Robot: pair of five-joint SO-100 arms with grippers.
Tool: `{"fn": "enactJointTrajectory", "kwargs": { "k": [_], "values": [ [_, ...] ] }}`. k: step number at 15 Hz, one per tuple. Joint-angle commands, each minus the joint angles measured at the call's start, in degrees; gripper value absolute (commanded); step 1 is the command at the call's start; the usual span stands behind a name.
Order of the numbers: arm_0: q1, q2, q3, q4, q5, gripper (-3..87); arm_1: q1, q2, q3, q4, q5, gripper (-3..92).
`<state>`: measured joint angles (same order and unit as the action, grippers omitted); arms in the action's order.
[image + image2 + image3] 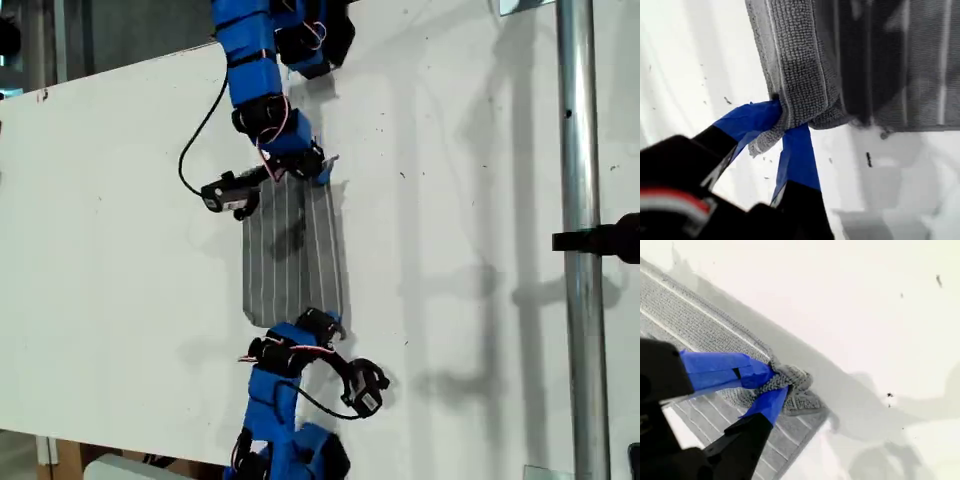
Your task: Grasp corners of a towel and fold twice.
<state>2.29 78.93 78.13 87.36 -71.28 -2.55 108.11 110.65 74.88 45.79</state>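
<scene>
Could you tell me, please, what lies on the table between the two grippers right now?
In the exterior view, only the grey pinstriped towel spans that stretch; my first gripper and my second gripper each pinch a corner of it.

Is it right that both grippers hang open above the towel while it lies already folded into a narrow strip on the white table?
No. Neither gripper is open: my first gripper and my second gripper are each shut on a corner of the towel, as both wrist views show. The rest is wrong too: in the exterior view the towel is still a fairly wide rectangle over the white table.
</scene>
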Motion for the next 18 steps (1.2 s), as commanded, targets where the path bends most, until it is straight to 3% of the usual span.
{"fn": "enactJointTrajectory", "kwargs": {
  "k": [1,4,8,12,15,18],
  "values": [
    [-13.27,2.29,0.26,-0.70,10.20,-1.7,14.41,-0.26,-0.18,-2.02,-10.02,-0.2],
    [-27.77,-1.93,-1.76,-3.08,22.24,-1.7,31.46,-2.55,0.18,-7.73,-22.06,-0.2],
    [-37.44,-5.62,-12.30,-0.97,31.20,-1.7,41.75,-2.02,-5.71,-10.55,-32.08,-0.2],
    [-37.71,-5.36,-10.81,0.97,30.15,-1.7,36.56,-1.49,-6.77,-5.10,-29.36,-0.2],
    [-32.43,-5.71,-2.29,-3.52,26.54,-1.7,28.48,-4.66,0.97,-7.73,-22.24,-0.2],
    [-30.76,-8.61,1.67,-7.56,24.26,-1.6,27.60,-9.76,6.77,-12.57,-20.13,-0.2]
  ]
}}
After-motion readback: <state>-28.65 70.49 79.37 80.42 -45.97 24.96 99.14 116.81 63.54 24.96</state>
